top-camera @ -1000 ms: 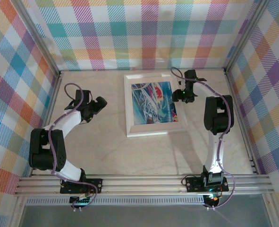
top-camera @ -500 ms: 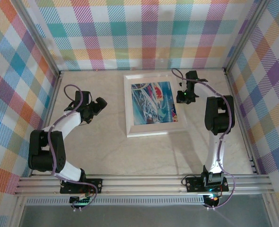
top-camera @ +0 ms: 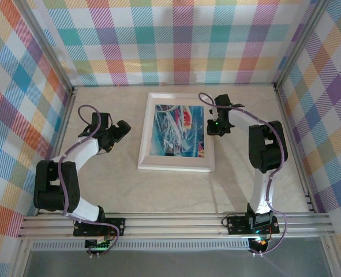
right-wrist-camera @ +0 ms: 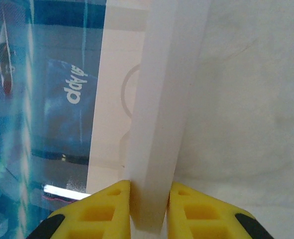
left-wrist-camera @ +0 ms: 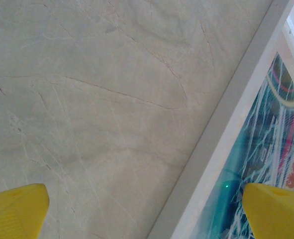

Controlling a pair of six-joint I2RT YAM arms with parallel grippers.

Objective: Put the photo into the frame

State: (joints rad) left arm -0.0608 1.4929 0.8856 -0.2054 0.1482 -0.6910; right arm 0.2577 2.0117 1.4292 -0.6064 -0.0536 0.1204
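The frame (top-camera: 176,165), white-bordered, lies flat in the middle of the table with the blue and teal photo (top-camera: 176,130) showing inside it. My right gripper (top-camera: 214,128) is at the frame's right side, shut on the white border (right-wrist-camera: 166,99); both yellow fingers press that edge at the right gripper (right-wrist-camera: 149,209). The photo (right-wrist-camera: 37,99) lies left of the held border. My left gripper (top-camera: 124,128) stands open just left of the frame. In its wrist view the left gripper (left-wrist-camera: 147,219) spans bare table and the frame's left border (left-wrist-camera: 221,164), with the photo (left-wrist-camera: 271,144) under its right finger.
Plaid cloth walls (top-camera: 176,40) close in the back and both sides. Aluminium rails (top-camera: 176,222) run along the near edge by the arm bases. The beige marble table top (top-camera: 176,196) lies bare between the frame and the rails.
The right gripper has closed on the frame's right border and moved left. The frame slid left with it and turned to sit squarer. The left arm has hardly moved.
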